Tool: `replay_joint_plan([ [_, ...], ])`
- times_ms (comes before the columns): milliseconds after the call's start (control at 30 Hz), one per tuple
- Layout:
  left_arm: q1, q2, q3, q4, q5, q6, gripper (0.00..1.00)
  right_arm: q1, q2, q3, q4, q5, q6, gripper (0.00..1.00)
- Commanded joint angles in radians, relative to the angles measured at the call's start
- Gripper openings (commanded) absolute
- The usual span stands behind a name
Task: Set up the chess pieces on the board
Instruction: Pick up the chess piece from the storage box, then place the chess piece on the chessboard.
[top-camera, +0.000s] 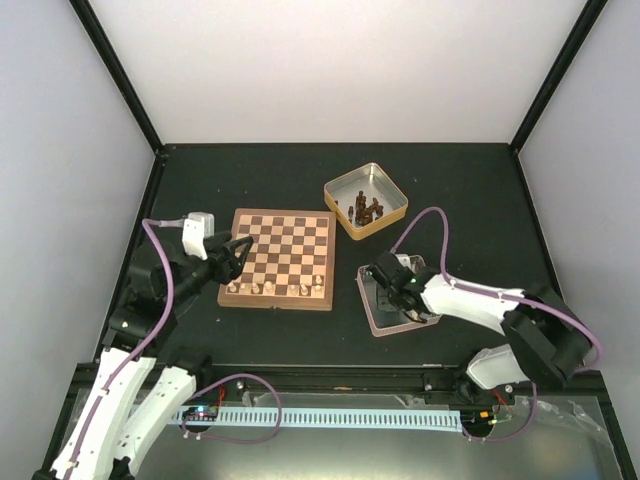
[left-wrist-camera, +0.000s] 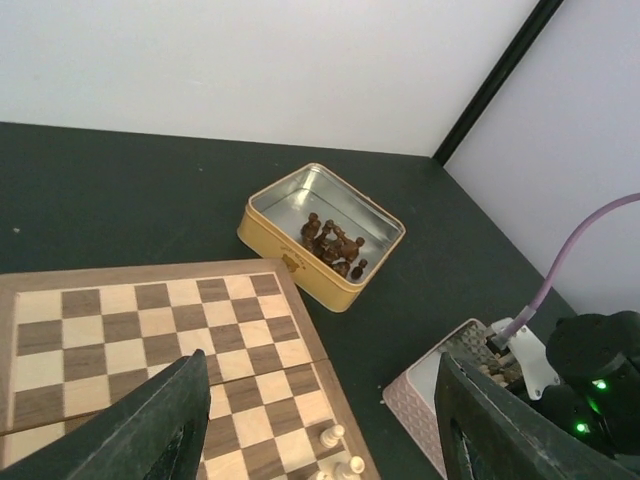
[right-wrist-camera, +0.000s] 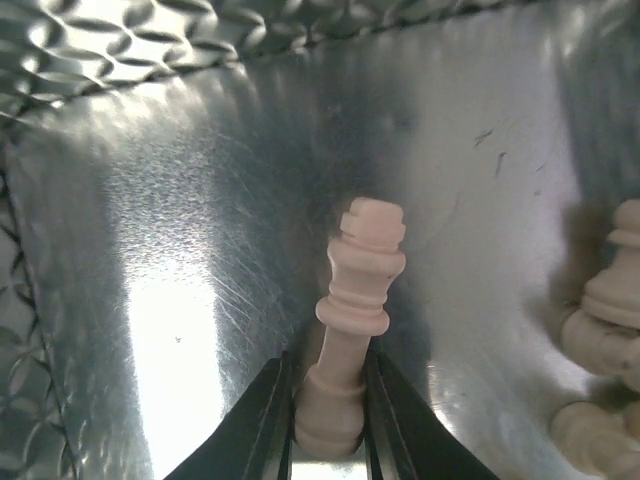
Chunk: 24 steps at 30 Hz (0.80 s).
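The board (top-camera: 278, 258) lies on the dark counter (top-camera: 450, 190). A few pale pieces (top-camera: 268, 288) stand in the board's near row. The left tool (top-camera: 243, 254) hangs over the board's left edge. Its fingers are spread wide with nothing between them. To the right of the board, the right tool (right-wrist-camera: 328, 390) reaches into a silver tin (top-camera: 372, 318) and pinches the bottom of one pale piece (right-wrist-camera: 352, 320). Other pale pieces (right-wrist-camera: 605, 330) lie beside it. Behind the board's right corner sits a gold tin (top-camera: 383, 222) with dark pieces (top-camera: 366, 210) inside.
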Motion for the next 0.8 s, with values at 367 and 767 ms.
replay_joint_plan([
  [367,-0.036,0.337,0.049,0.205,0.539,-0.284,0.64,0.002,-0.609,-0.217,0.666,-0.259,-0.511,0.13],
  [767,-0.173,0.474,0.11,0.385,0.65,-0.403,0.67,0.001,-0.531,-0.054,0.668,-0.706,-0.686,0.12],
])
